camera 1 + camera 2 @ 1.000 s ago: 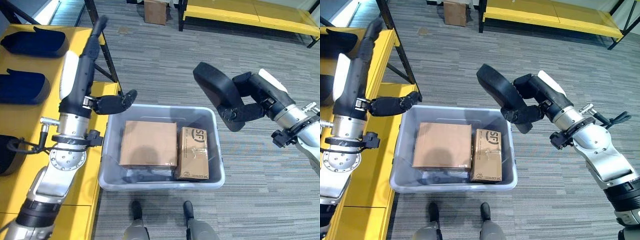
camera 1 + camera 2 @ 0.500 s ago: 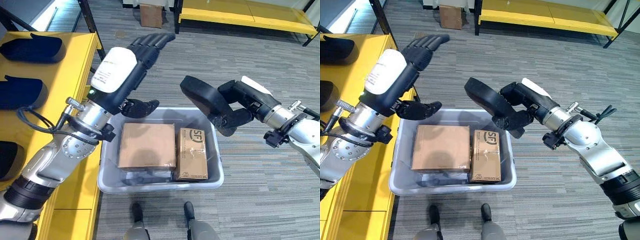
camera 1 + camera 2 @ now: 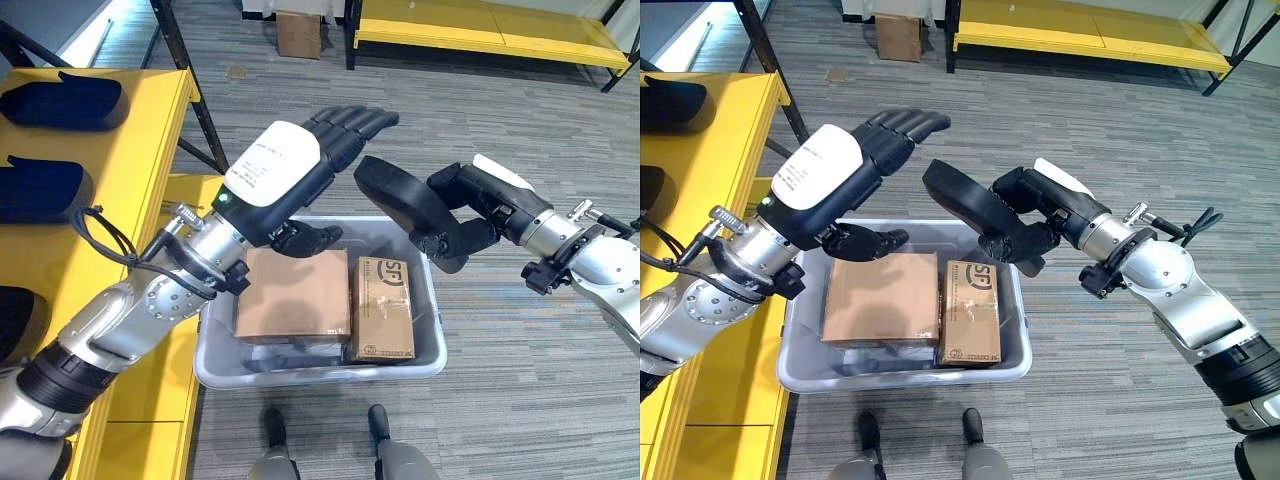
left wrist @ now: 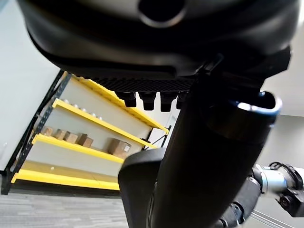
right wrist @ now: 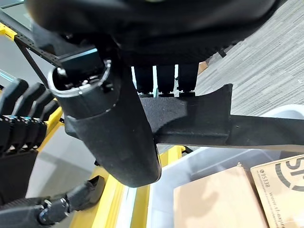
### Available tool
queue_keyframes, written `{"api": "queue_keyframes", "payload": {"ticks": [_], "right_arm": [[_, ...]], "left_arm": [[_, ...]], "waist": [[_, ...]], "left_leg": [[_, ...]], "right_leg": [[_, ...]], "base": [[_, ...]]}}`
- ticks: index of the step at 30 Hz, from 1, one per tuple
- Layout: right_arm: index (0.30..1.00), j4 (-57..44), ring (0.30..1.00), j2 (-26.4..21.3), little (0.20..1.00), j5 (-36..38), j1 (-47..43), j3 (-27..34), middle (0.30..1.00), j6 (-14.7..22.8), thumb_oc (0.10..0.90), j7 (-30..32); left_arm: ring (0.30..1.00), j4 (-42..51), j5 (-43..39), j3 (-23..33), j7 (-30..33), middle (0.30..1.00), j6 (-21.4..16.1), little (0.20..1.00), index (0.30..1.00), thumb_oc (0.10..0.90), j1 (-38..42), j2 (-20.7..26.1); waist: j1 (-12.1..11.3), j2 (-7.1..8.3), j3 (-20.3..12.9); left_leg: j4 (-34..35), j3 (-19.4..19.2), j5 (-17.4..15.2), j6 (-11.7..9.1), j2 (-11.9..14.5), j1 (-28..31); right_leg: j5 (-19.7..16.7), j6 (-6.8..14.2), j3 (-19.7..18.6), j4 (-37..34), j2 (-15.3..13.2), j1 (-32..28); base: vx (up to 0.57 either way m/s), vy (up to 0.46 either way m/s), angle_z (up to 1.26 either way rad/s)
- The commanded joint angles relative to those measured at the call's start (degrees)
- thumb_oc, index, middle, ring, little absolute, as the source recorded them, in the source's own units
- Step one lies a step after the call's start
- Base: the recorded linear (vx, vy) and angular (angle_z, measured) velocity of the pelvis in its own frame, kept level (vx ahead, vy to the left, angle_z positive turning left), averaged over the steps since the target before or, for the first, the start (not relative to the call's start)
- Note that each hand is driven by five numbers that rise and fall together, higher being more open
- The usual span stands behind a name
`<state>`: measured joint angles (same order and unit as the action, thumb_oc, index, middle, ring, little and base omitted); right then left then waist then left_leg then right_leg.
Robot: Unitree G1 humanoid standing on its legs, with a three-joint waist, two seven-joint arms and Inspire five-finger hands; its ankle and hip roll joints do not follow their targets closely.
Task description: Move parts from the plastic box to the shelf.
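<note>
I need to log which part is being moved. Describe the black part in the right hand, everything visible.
The black part is a matte, foam-like dark piece with a rounded, thick end and a flatter body that runs back into the grip. The right hand holds it with fingers and thumb curled round it, in the air above the back edge of the grey plastic box. The rounded end points toward the left hand, which is open close beside it; contact is unclear.

Head stereo overhead; wrist close-ups
</note>
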<state>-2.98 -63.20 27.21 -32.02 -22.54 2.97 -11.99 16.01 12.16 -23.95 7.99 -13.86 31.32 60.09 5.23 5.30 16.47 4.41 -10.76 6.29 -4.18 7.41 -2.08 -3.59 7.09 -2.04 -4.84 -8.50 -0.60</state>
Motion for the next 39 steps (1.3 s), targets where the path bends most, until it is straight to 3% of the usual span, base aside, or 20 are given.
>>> {"api": "queue_keyframes", "payload": {"ticks": [1,39], "right_arm": [[0.300,1.3,0.300,1.1,0.300,2.7,-6.0,-2.8,0.300,6.1,0.400,2.7],[0.300,0.1,0.300,4.7,0.300,2.7,-8.3,-5.1,0.300,6.0,0.400,2.8]], "left_arm": [[1.000,-1.5,-0.2,-3.2,2.1,1.000,-2.8,1.000,1.000,0.900,4.0,-1.7],[1.000,-7.0,3.0,-11.3,1.5,1.000,-2.1,1.000,1.000,0.900,11.2,-6.6]], "waist": [[0.3,-0.46,-15.1],[1.1,-1.07,-15.0]], "left_leg": [[0.6,-3.2,-2.1,-4.1,6.6,2.4],[0.6,-3.8,-2.9,-3.9,6.5,3.4]], "right_leg": [[2.1,4.6,1.0,-0.2,-3.0,-2.2],[2.5,4.5,0.2,-0.2,-3.3,-2.2]], "base": [[0.00,0.000,0.00],[0.00,0.001,-0.01]]}}
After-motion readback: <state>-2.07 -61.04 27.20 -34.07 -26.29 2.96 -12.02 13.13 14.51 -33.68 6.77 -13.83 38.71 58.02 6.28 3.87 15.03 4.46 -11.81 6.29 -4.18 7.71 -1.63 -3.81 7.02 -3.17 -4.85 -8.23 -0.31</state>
